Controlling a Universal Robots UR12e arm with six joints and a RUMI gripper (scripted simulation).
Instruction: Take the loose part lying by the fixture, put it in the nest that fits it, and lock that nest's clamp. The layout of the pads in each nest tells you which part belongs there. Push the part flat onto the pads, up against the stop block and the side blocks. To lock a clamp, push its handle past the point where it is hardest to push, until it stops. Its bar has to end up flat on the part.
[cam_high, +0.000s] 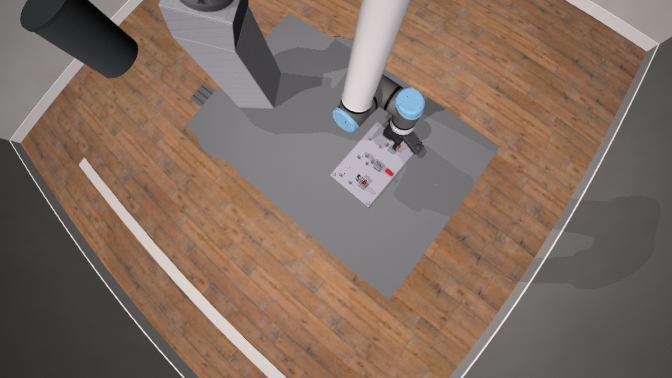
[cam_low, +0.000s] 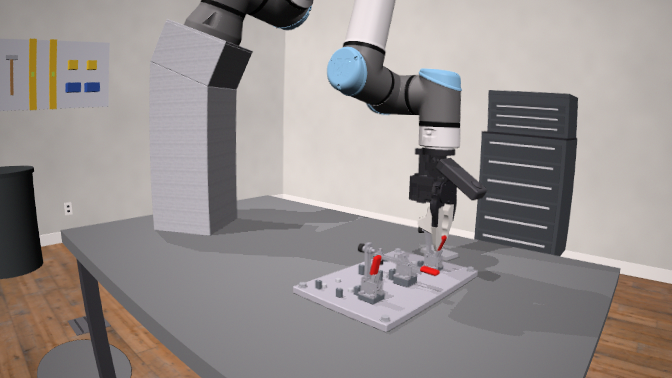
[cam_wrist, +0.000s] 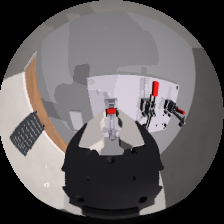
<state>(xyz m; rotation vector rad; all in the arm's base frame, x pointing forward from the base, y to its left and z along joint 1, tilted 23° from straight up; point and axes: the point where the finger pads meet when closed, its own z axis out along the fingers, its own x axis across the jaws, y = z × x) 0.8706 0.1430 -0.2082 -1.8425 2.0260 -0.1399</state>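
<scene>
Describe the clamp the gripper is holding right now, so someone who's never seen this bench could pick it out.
On the grey table sits a pale fixture plate carrying three red-handled clamps. The held clamp stands at the plate's far end, nearest the dark drawer cabinet. It is the only one with the gripper shut on its handle.

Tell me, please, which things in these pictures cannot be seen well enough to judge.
- Pad layout of the nests: too small on the fixture plate, top view.
- The loose part: the gripper hides the far nest, exterior view.
- The far clamp's red handle: the fingers cover what they hold below it, wrist view.
</scene>
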